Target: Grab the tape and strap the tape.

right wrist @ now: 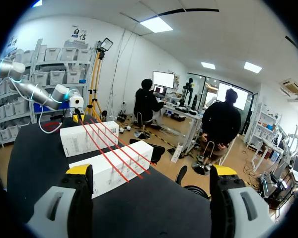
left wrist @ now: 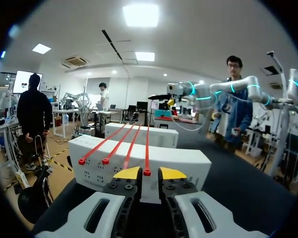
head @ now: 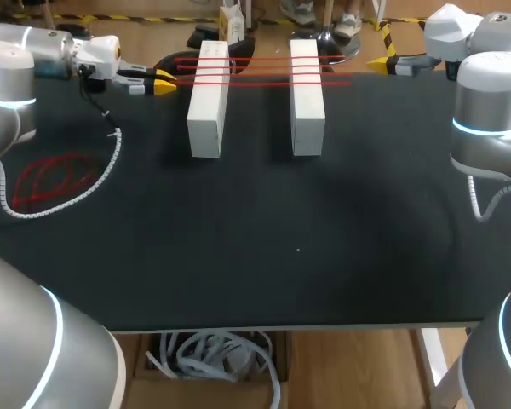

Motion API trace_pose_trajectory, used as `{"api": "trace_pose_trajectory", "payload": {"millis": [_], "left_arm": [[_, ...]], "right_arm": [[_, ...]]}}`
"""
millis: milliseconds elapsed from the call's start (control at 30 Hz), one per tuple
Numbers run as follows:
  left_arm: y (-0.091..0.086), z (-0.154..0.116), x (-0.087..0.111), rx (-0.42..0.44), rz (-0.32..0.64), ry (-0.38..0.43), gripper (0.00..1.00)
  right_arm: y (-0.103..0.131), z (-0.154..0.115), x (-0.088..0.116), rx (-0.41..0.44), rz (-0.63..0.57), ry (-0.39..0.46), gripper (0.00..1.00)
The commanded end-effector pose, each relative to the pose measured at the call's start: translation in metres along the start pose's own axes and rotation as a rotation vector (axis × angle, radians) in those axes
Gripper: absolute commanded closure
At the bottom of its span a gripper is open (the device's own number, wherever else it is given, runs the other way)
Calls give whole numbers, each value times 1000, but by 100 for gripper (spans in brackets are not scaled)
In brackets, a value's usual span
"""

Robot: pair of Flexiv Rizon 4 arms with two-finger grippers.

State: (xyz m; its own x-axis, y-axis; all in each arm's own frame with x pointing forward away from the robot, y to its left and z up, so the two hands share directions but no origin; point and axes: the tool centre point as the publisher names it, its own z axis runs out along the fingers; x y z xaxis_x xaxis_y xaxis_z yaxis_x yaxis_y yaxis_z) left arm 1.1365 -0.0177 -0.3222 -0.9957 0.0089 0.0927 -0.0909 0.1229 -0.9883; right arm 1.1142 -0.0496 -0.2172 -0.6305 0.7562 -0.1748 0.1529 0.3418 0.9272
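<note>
Several red tape straps [head: 264, 71] lie stretched across two white blocks [head: 208, 98] [head: 307, 95] at the back of the black table. My left gripper [head: 164, 83] sits at the left end of the nearest strap. In the left wrist view that strap's end [left wrist: 147, 171] lies in the narrow gap between the yellow fingertips [left wrist: 128, 173], and I see no touch from both sides. My right gripper [head: 381, 62] hovers off the straps' right ends. In its own view the right gripper [right wrist: 151, 173] stands wide open with nothing between its fingers, looking along the straps [right wrist: 114, 153].
A loose heap of red tape [head: 47, 183] lies at the table's left, ringed by my left arm's white coiled cable [head: 94, 183]. The black tabletop [head: 281, 247] stretches in front of the blocks.
</note>
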Motion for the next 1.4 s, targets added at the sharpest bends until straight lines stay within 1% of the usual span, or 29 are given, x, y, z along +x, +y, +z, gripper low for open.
{"api": "trace_pose_trajectory", "payload": {"millis": [33, 100, 167, 267, 433, 533, 633, 767, 867, 933, 1067, 1133, 1167, 1300, 1400], "left_arm": [[3, -1, -6, 8, -1, 132, 83], [3, -2, -6, 8, 1, 130, 85], [3, -2, -6, 9, 2, 128, 84], [2, -2, -5, 11, 4, 125, 88], [2, -2, -4, 13, 4, 122, 91], [2, -2, -4, 16, 4, 121, 100], [1, -2, -3, 33, 8, 117, 100], [-4, 0, 1, 100, 3, 95, 100], [-11, 1, 7, 188, -10, 55, 100], [-17, 4, 12, 235, -14, 45, 100], [-31, 6, 23, 332, -24, -6, 100], [-39, 6, 29, 375, -13, -23, 100], [-42, 6, 31, 394, -16, -37, 100], [-58, 6, 41, 458, 27, -58, 100], [-70, 5, 46, 476, 50, -66, 100]], "right_arm": [[0, 0, 0, 2, 0, 1, 0], [0, 0, 0, 2, 0, 1, 0], [0, 0, 0, 2, 0, 1, 0], [0, 0, 0, 2, 0, 1, 0], [0, 0, 0, 2, 0, 1, 0], [0, 0, 0, 2, 0, 1, 0], [0, 0, 0, 2, 0, 1, 0], [0, 0, 0, 2, 0, 1, 0], [0, 0, 0, 2, 0, 1, 0], [0, 0, 0, 2, 0, 1, 0], [0, 0, 0, 2, 0, 1, 0], [0, 0, 0, 2, 0, 1, 0], [0, 0, 0, 2, 0, 1, 0], [0, 0, 0, 2, 0, 1, 0], [0, 0, 0, 2, 0, 1, 0]]}}
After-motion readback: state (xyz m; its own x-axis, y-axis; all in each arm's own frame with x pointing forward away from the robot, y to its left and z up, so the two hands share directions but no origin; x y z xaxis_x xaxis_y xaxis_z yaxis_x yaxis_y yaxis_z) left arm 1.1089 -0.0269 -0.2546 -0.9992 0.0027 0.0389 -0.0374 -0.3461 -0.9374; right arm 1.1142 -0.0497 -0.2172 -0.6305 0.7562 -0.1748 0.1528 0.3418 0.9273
